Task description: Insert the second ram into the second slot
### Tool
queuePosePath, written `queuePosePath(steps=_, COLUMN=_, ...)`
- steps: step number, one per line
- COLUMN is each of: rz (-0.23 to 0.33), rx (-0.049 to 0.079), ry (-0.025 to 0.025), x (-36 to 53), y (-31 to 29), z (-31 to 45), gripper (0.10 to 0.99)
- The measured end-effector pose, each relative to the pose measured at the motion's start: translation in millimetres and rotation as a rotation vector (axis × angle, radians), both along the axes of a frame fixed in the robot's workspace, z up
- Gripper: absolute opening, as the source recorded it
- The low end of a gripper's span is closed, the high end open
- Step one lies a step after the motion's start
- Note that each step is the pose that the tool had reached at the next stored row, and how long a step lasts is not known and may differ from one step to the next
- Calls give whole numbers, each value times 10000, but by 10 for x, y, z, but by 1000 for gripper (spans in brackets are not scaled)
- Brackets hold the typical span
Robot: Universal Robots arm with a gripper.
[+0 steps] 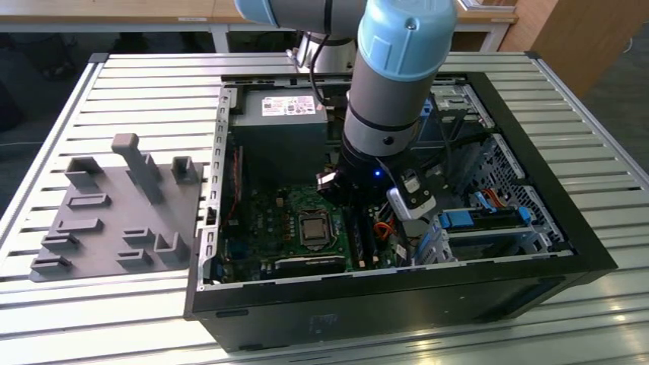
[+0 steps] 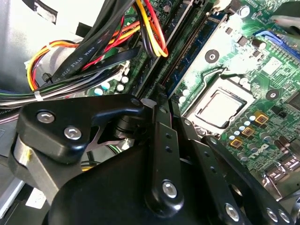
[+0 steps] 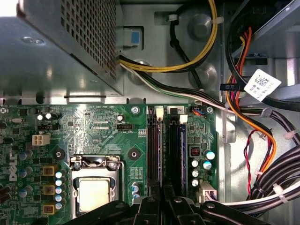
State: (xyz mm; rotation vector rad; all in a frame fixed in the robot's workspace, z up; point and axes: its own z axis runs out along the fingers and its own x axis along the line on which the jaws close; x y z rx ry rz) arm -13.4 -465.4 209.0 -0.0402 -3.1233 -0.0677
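My gripper [image 1: 360,217] is deep inside the open computer case, just over the memory slots beside the processor. In the first wrist view its black fingers [image 3: 152,206] stand close together about midway along the slots, so the gripper [image 3: 161,199] is shut. A thin blue-grey edge, the second ram [image 3: 161,154], runs beside the fingers along one slot, upright. Another blue stick [image 3: 184,154] sits two slots over, also seen beside the gripper [image 2: 157,101] as a blue stick [image 2: 197,51]. How deep the second ram sits is hidden.
The grey power supply [image 1: 279,129] and bundles of cables [image 3: 243,93] crowd the slots' far end. The processor [image 3: 96,192] lies beside them. Blue drive brackets [image 1: 487,220] are at the exterior view's right. A grey holder fixture [image 1: 112,213] stands outside the case [image 1: 406,296].
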Motion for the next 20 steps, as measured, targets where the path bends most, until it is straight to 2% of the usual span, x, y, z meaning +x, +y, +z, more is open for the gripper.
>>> queuePosePath(steps=6, rz=0, rx=1, ry=0, x=0, y=0, z=-1, gripper=153)
queuePosePath(steps=7, rz=0, rx=2, ry=0, x=0, y=0, z=-1, gripper=216)
queuePosePath(steps=10, rz=0, rx=3, ry=-1, x=0, y=0, z=11, gripper=216)
queuePosePath(steps=20, rz=0, rx=-3, ry=1, x=0, y=0, z=168, gripper=216)
